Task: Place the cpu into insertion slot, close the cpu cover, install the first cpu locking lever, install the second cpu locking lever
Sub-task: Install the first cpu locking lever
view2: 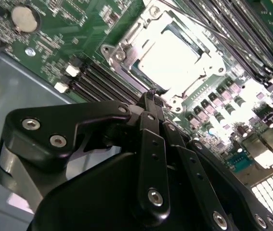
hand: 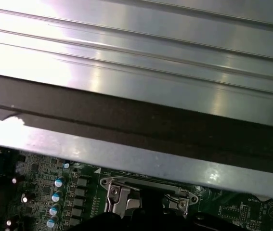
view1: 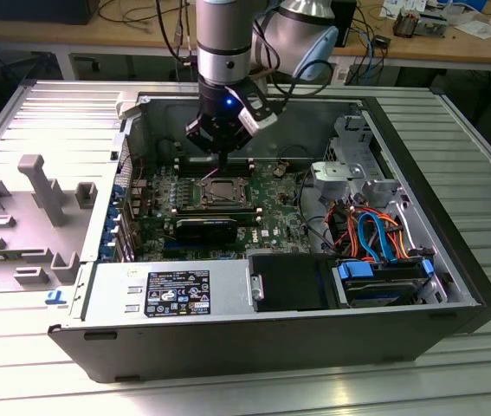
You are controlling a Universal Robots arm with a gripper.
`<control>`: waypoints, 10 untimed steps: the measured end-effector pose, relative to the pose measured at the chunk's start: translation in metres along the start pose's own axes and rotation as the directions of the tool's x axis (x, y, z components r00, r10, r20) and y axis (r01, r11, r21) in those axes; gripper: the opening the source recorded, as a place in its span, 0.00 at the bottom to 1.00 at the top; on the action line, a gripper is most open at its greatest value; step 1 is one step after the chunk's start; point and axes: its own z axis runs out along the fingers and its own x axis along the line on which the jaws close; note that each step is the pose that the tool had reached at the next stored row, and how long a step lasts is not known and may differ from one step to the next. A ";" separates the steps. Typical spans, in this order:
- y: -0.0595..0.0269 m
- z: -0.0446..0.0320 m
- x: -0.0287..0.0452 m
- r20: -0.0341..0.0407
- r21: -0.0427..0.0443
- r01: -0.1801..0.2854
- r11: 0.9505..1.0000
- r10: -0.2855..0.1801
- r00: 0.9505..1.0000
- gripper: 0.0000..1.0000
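Open computer case (view1: 271,347) holds the cpu (view2: 172,57) in insertion slot (view2: 137,70), end effector (view2: 153,98) pinched narrow beside it.

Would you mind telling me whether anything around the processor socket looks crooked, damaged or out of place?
Nothing stands out. The chip lies flat in the socket, the metal frame sits level around it, and the gripper is by the socket's edge.

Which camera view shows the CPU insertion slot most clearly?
The second wrist view: the insertion slot lies close and nearly whole, with its silver rim. The exterior view shows it small, near the gripper. The first wrist view shows one edge of its rim.
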 end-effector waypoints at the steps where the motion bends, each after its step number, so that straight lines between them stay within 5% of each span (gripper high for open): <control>1: 0.0008 0.0000 0.0038 0.000 -0.001 -0.001 1.000 0.001 1.000 0.11; 5: 0.0012 0.0000 0.0060 0.000 0.000 -0.036 0.999 0.036 0.999 0.11; 7: 0.0031 -0.0001 0.0165 0.001 -0.004 -0.046 0.999 0.046 0.999 0.11; 9: 0.0060 -0.0012 0.0166 0.004 -0.004 -0.052 0.999 0.052 0.999 0.11; 10: 0.0060 -0.0011 0.0166 0.004 -0.004 -0.101 0.995 0.101 0.995 0.11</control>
